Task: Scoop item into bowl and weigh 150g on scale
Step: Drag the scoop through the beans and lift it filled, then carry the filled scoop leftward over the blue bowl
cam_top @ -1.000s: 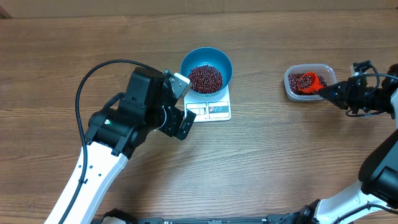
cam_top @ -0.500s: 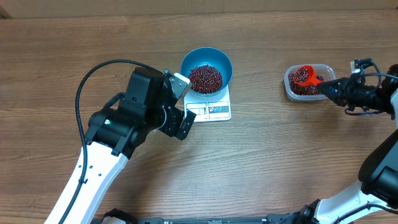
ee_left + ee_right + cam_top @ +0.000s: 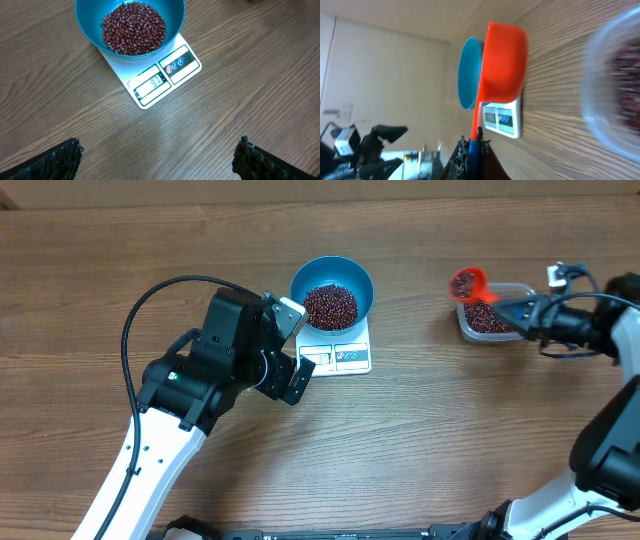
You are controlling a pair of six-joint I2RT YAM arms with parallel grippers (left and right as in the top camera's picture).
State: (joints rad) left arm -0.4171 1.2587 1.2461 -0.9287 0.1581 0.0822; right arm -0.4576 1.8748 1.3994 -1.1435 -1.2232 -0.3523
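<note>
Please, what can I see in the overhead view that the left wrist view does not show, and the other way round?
Only overhead: the right hand, shut on the orange scoop with beans in it, by the clear tub of beans. Only left wrist: the scale with its display and buttons, near enough for the digits to show. Both: the blue bowl of beans on the scale, the open left hand, the wooden table.

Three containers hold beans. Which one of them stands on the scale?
The blue bowl, on the white scale. The clear tub rests on the table; the right tool holds the orange scoop.
</note>
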